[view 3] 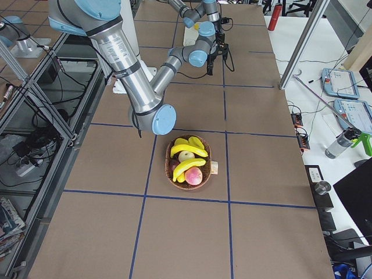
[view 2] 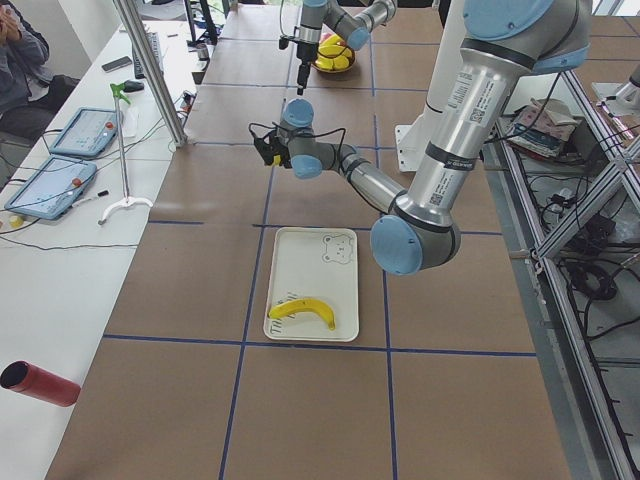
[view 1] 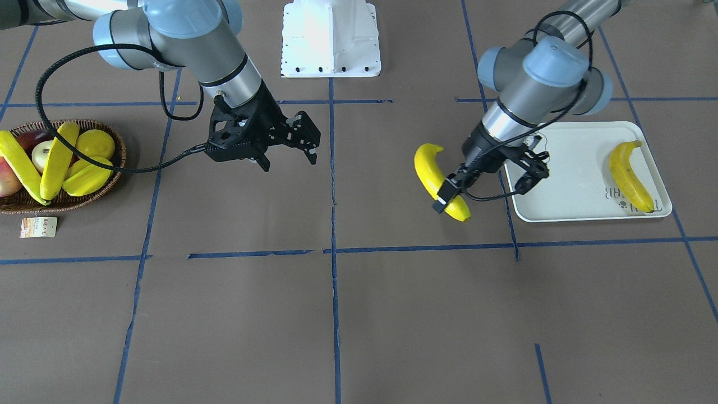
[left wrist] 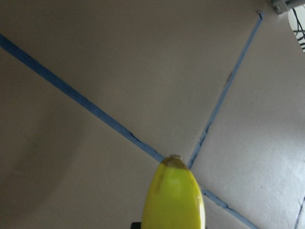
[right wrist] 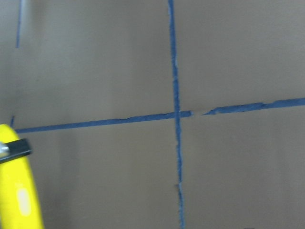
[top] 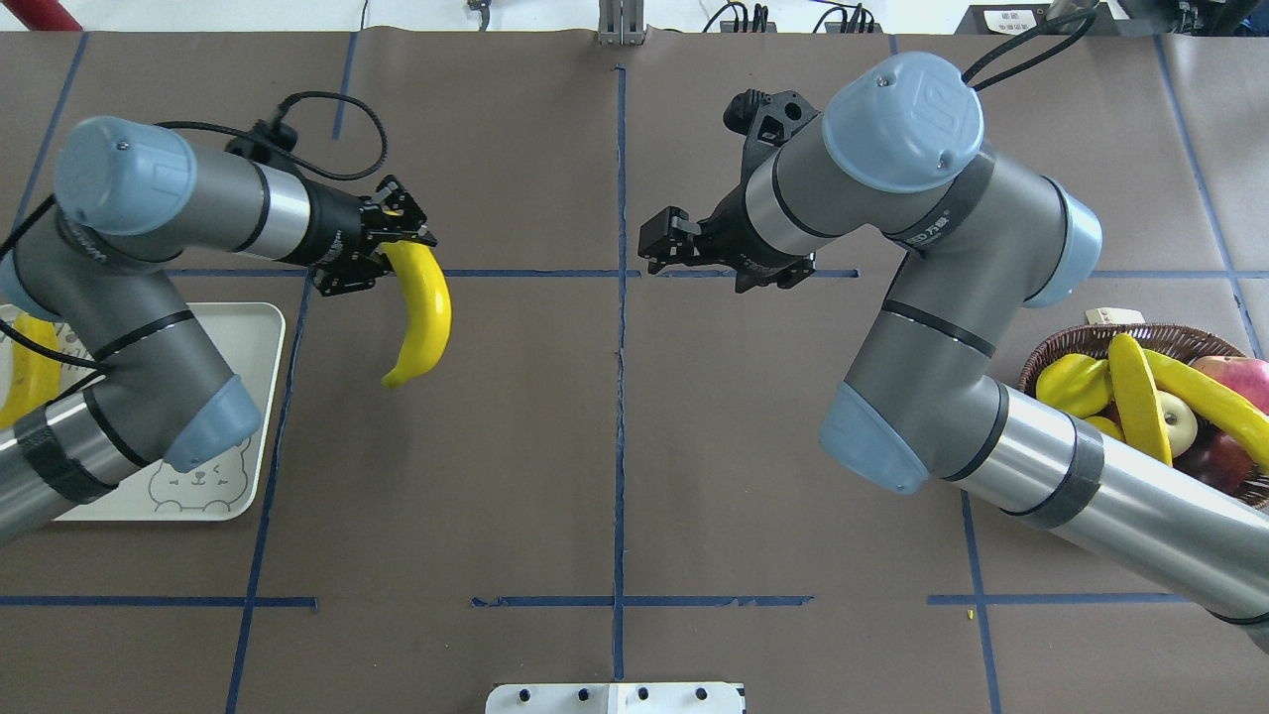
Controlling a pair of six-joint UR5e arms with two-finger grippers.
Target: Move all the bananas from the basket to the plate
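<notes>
Leftmost, the plate lies flat on the table, with a bear drawing at its near end. One banana lies on it along the left edge. Its long axis runs near to far and its curve bulges toward the plate's middle.

Right of the plate, past its far right corner, the left claw is clamped narrow on a second banana, gripping it close to the far end. That banana hangs above the table, off the plate. Its long axis runs far to near, the free tip points near and a little left, and the curve bulges right. The left wrist view shows that tip over a crossing of blue tape lines.

Further right, just past the centre tape line, the right claw hovers over the table with its fingers spread wide, holding and touching nothing.

Far right, the basket sits on the table with two more bananas lying on top of other fruit. The third banana runs almost straight near to far. The fourth banana slants from far left to near right, so the two close together at their far ends. A paper tag lies on the table just beyond the basket's far rim.
</notes>
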